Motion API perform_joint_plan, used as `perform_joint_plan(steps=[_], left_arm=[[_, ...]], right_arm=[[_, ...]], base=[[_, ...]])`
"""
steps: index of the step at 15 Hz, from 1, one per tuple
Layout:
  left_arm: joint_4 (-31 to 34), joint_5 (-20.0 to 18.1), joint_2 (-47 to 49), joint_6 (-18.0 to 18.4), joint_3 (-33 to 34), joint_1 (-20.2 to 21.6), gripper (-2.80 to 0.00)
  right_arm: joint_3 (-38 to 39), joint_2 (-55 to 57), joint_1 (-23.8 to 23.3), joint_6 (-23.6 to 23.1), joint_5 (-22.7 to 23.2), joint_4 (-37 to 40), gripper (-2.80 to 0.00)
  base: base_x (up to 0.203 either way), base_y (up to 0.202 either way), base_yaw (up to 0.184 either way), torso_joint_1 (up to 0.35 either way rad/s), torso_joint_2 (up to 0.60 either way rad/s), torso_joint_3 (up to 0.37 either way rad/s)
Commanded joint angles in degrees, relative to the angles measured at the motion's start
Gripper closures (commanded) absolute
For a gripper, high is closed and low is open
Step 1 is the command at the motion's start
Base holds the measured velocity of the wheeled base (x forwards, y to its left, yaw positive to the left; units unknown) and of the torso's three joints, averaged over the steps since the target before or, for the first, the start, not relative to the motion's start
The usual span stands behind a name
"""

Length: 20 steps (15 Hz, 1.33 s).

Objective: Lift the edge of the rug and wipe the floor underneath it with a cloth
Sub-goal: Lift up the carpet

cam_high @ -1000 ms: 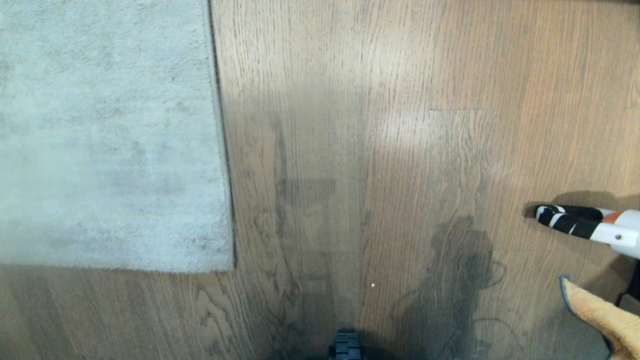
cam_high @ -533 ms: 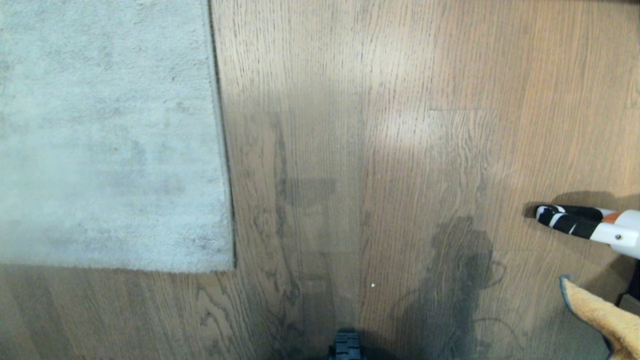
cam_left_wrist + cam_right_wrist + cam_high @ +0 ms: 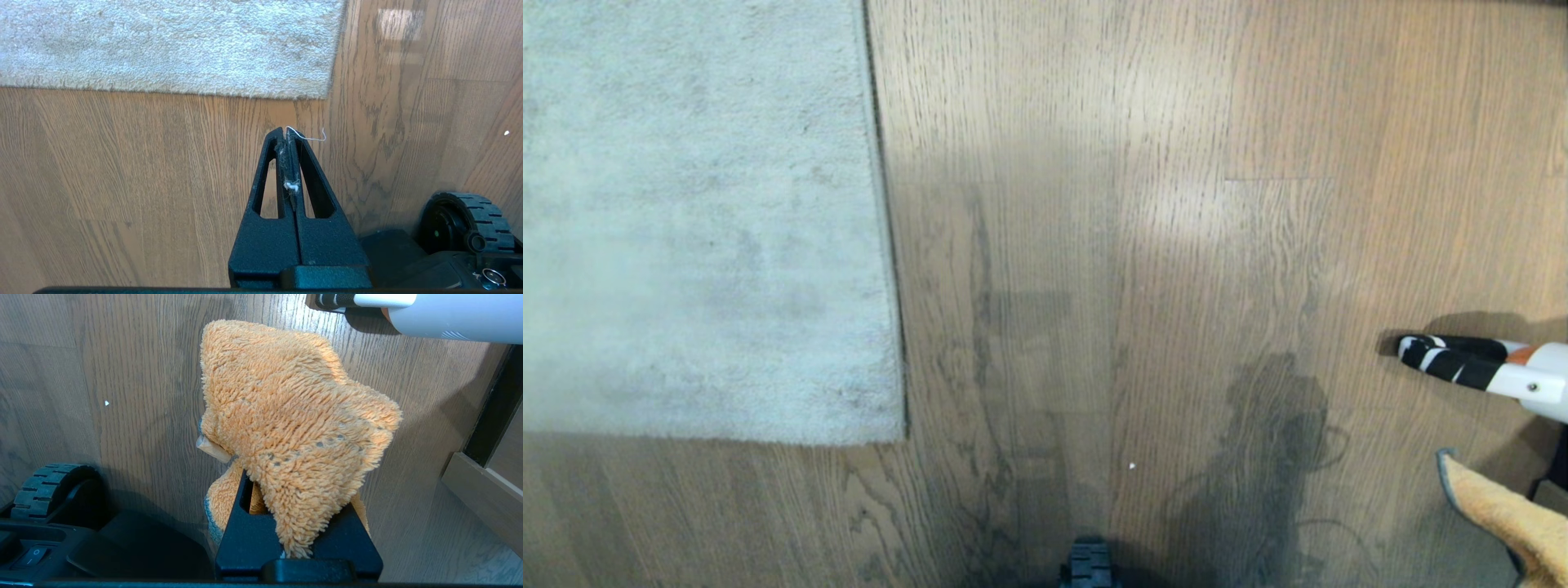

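Note:
The pale grey rug (image 3: 703, 220) lies flat on the brown wood floor (image 3: 1135, 245) at the left, with its near corner toward the middle. In the left wrist view the rug (image 3: 163, 45) ends a short way beyond my left gripper (image 3: 286, 132), which is shut over bare floor with only lint and a thread on its fingers. My right gripper (image 3: 286, 465) is shut on the fuzzy orange cloth (image 3: 294, 416), which bunches over the fingers and hides their tips. A corner of the cloth (image 3: 1503, 514) with its grey border shows at the head view's lower right.
A white tool with a black-and-white striped end (image 3: 1478, 367) lies on the floor at the right, close to the cloth. My base's black wheels (image 3: 466, 222) (image 3: 53, 490) sit near each gripper. A wooden frame edge (image 3: 482, 490) stands at the far right.

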Motion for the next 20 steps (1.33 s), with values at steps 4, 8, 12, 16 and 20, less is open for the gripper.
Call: perform_joint_plan(steps=[4,8,12,16,20], left_arm=[[0.04,0.16,0.0,-0.32,0.0,-0.02,0.0],[0.35,0.16,2.86,-0.42,-0.18,-0.02,0.0],[1.55,0.16,9.47,-0.42,-1.72,-0.15,0.0],[10.75,-0.21,17.14,-1.89,-6.09,-0.62,0.0],[11.58,-1.74,29.89,-2.16,-6.47,-1.35,0.0]], right_arm=[[0.0,0.07,-0.02,-0.04,0.04,0.01,0.0],[0.0,0.07,-0.02,-0.04,0.04,0.01,0.0],[0.0,0.07,-0.02,-0.04,0.04,0.01,0.0],[0.0,0.07,-0.02,-0.04,0.04,0.01,0.0],[0.0,0.07,-0.02,-0.04,0.04,0.01,0.0]], base=[[0.0,0.0,0.0,0.0,0.0,0.0],[0.0,0.0,0.0,0.0,0.0,0.0],[0.0,0.0,0.0,0.0,0.0,0.0],[0.0,0.0,0.0,0.0,0.0,0.0],[0.0,0.0,0.0,0.0,0.0,0.0]])
